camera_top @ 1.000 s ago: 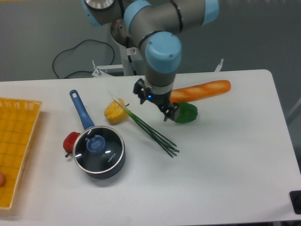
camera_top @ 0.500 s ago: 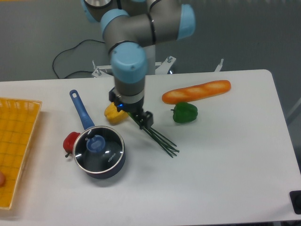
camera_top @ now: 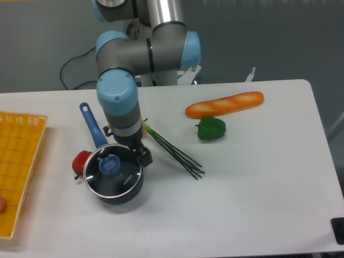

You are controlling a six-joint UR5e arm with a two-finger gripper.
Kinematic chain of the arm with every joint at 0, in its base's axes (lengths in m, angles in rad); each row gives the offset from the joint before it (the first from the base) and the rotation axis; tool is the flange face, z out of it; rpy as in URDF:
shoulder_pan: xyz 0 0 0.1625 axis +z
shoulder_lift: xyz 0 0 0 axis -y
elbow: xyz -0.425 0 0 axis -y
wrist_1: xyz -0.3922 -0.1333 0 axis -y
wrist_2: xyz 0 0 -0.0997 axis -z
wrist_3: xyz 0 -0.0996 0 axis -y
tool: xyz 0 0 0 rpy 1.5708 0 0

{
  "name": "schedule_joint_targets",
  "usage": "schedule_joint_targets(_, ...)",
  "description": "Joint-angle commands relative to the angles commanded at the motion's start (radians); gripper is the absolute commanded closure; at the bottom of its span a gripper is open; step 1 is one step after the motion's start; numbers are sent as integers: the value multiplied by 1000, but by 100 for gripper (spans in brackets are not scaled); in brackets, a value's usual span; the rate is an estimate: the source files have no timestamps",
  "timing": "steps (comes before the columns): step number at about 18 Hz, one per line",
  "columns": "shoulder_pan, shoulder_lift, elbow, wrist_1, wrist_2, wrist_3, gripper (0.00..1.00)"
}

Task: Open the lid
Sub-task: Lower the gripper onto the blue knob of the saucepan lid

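The round clear glass lid (camera_top: 119,177) with a blue knob (camera_top: 109,164) rests on the dark saucepan (camera_top: 114,194) with a blue handle (camera_top: 92,124) at the table's left-centre. My gripper (camera_top: 129,148) hangs over the pan's far-right rim, just right of and behind the knob. Its fingers (camera_top: 144,157) point down, mostly hidden under the wrist, and hold nothing that shows. It is open.
A red pepper (camera_top: 80,160) sits left of the pan. Green chives (camera_top: 174,152) lie to its right. A green pepper (camera_top: 211,129) and a baguette (camera_top: 224,104) lie further right. A yellow basket (camera_top: 19,166) is at the left edge.
The arm has swung left and forward from above the green pepper to over the pan's rim, now hiding the yellow object. The lid and pan have not moved.
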Motion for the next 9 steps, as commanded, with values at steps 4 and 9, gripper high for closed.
schedule_joint_targets(4, -49, -48, 11, 89, -2, -15, 0)
schedule_joint_targets(9, -57, -52, 6, 91, -3, -14, 0)
